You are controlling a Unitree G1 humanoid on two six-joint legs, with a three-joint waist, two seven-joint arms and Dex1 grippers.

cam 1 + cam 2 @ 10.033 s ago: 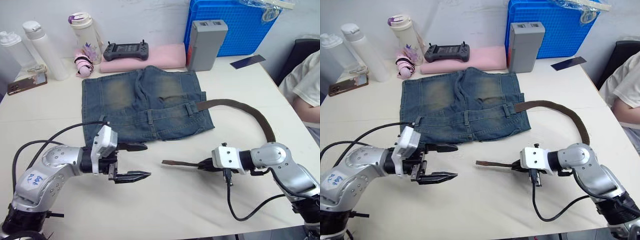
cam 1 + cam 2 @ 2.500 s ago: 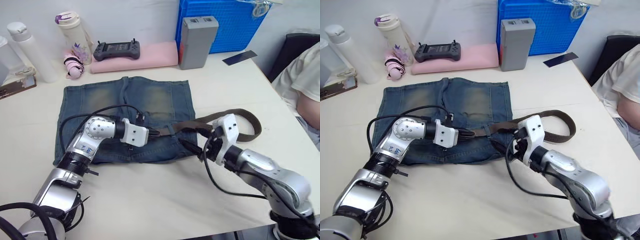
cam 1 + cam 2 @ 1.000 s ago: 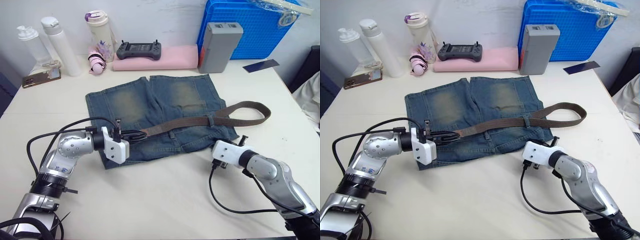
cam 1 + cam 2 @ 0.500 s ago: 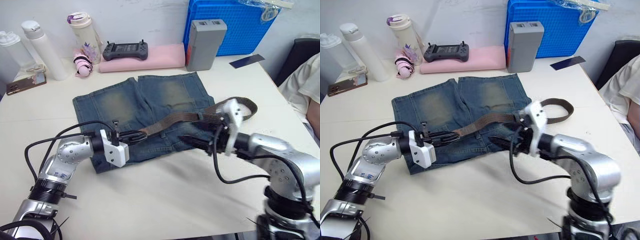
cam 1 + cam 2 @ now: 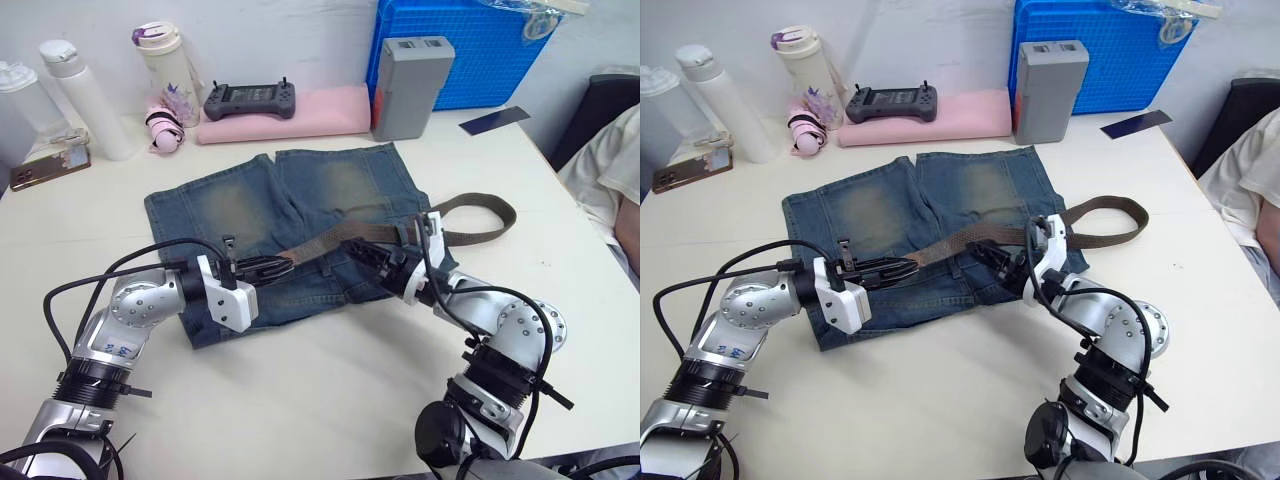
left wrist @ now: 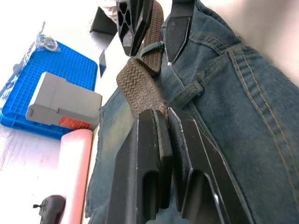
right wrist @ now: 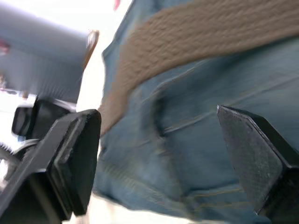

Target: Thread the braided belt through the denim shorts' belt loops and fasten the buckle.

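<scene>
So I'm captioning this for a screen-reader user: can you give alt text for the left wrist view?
The left end effector is shut on the end of the belt, which lies across the shorts. Ahead, the open right end effector straddles the belt; a grey box and blue crate stand beyond.

Brown braided belt (image 5: 352, 234), faded-blue denim shorts (image 5: 235, 210)

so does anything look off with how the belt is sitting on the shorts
The braided belt runs at a slant across the denim shorts instead of following the waistband, and its far end curls in a loose loop on the table. The left gripper pinches its near end; the right gripper is open over it.
</scene>
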